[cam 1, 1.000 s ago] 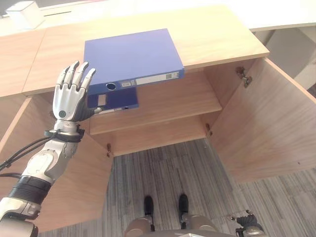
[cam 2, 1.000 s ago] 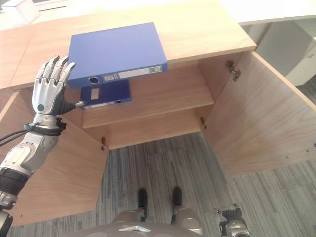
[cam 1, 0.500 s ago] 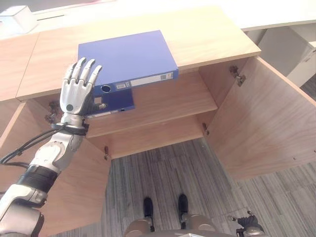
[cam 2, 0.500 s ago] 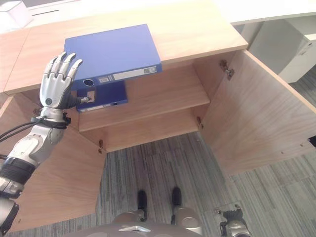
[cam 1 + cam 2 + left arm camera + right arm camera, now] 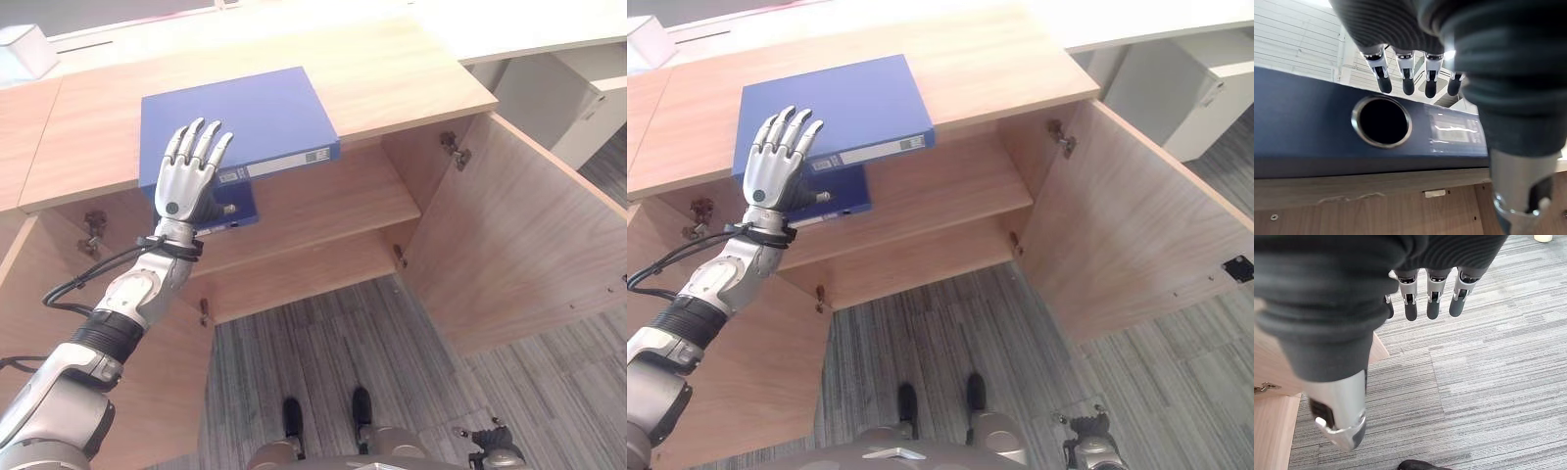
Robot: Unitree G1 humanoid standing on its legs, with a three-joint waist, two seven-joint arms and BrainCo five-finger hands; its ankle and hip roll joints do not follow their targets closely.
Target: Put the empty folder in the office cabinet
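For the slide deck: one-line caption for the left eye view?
Left hand open, raised at the spine end of the blue folder on top of the open cabinet; another folder on the shelf below.

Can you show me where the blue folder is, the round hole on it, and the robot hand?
Blue folder (image 5: 245, 113), left eye view, on its flat top cover.
Round hole (image 5: 1382, 121), left wrist view, in the folder's spine.
Left robot hand (image 5: 181, 191), left eye view, on the back of the hand.
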